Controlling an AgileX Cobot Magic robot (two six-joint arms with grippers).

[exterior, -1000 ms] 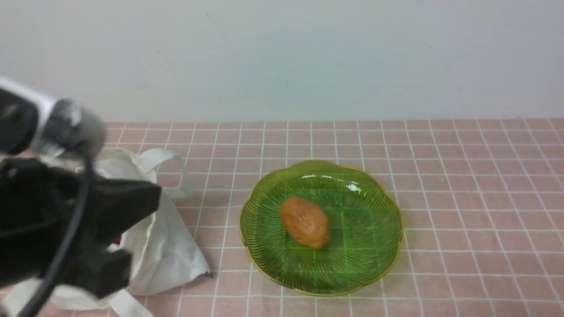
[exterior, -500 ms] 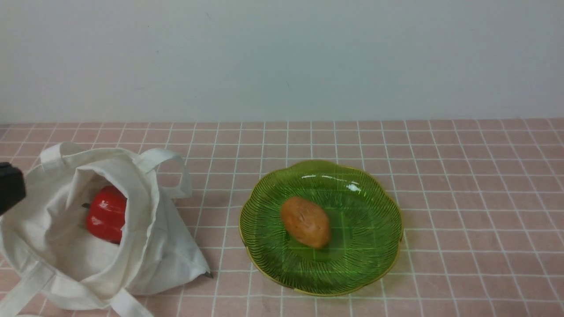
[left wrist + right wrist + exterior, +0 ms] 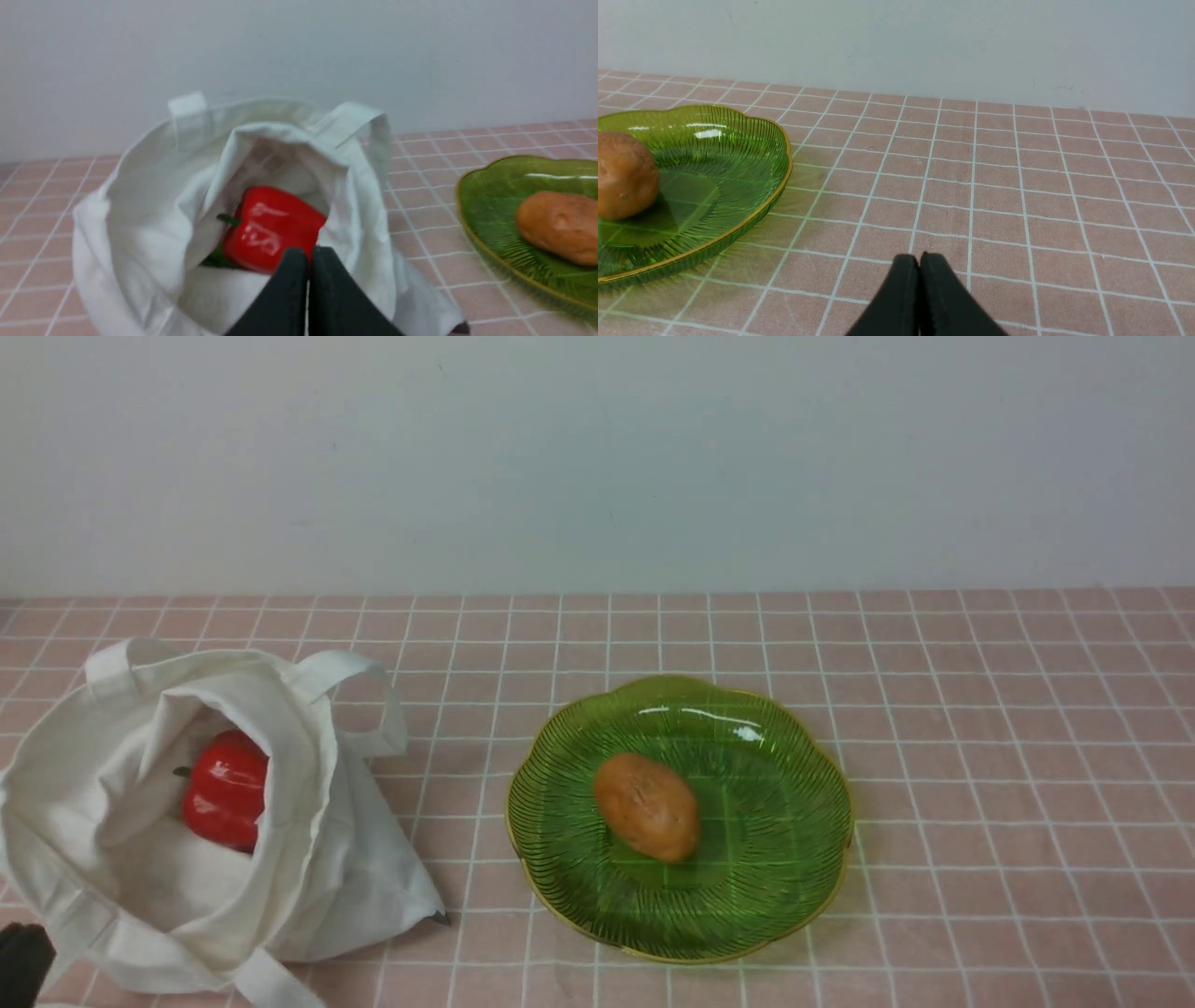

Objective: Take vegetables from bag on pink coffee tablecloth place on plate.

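The white cloth bag (image 3: pixel 317 859) lies open at the left of the pink gridded tablecloth (image 3: pixel 980 756). The red bell pepper (image 3: pixel 227 791) sits inside it, also seen in the left wrist view (image 3: pixel 271 228). The orange-brown potato (image 3: pixel 647 805) lies on the green plate (image 3: pixel 784 859). My left gripper (image 3: pixel 308 254) is shut and empty, just in front of the bag's mouth; only a dark tip of it (image 3: pixel 21 963) shows at the front view's lower left. My right gripper (image 3: pixel 919 260) is shut and empty over bare cloth, to the right of the plate (image 3: pixel 752 154).
A plain pale wall runs behind the table. The bag's two strap handles (image 3: pixel 359 695) stick up at its far side, and one strap trails toward the front edge (image 3: pixel 271 985).
My left arm, which covered the bag a second ago, has drawn back toward me and out of the front view, uncovering the bag and the pepper. The potato and plate have not moved.
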